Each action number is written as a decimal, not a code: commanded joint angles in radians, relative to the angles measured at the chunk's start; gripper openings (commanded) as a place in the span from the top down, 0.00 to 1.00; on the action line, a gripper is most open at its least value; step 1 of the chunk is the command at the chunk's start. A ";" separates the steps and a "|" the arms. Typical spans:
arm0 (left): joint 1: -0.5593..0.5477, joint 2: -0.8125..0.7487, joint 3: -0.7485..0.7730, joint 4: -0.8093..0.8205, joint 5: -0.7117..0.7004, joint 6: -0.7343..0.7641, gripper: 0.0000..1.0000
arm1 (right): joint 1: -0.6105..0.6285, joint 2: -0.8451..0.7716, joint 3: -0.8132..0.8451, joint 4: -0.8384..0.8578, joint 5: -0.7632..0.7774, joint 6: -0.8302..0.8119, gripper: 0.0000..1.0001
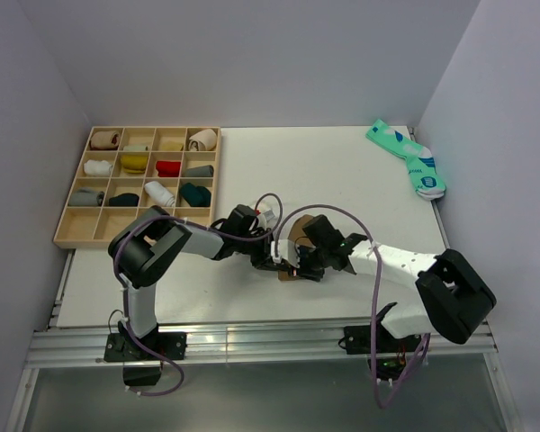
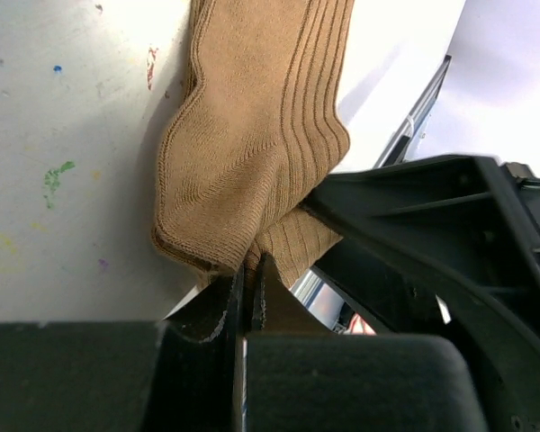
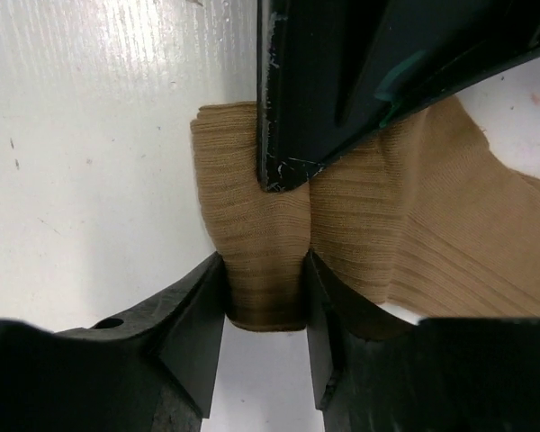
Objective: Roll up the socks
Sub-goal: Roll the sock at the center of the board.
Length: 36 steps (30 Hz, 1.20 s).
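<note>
The tan-brown sock (image 1: 292, 232) lies bunched at the table's front middle, mostly hidden under both grippers. My left gripper (image 2: 250, 279) is shut on an edge of this ribbed sock (image 2: 252, 135), its jaws pinched tight on the fabric. My right gripper (image 3: 265, 297) has a folded lump of the sock (image 3: 405, 216) between its jaws, both fingers pressed against it. The left gripper's dark finger (image 3: 342, 81) presses into the sock just beyond that lump. In the top view the two grippers (image 1: 274, 261) (image 1: 311, 261) meet head to head. A teal pair of socks (image 1: 407, 158) lies at the far right.
A wooden compartment tray (image 1: 126, 241) with several rolled socks stands at the back left. The table's front edge and metal rail (image 1: 252, 337) run in front of the grippers. Walls close in on three sides.
</note>
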 commanded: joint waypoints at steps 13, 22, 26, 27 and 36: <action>0.002 -0.062 -0.132 0.125 -0.100 -0.112 0.83 | -0.081 0.164 0.174 -0.234 -0.154 0.047 0.86; -0.026 -0.190 -0.197 0.200 -0.260 -0.111 0.73 | -0.210 0.371 0.401 -0.502 -0.296 -0.005 0.87; -0.057 -0.234 -0.204 0.204 -0.330 -0.056 0.72 | -0.233 0.448 0.462 -0.581 -0.295 0.001 0.87; -0.063 -0.257 -0.201 0.191 -0.350 -0.039 0.72 | -0.234 0.473 0.472 -0.593 -0.298 0.001 0.87; -0.130 -0.380 -0.232 0.179 -0.564 0.159 0.66 | -0.253 0.600 0.596 -0.769 -0.376 -0.043 0.86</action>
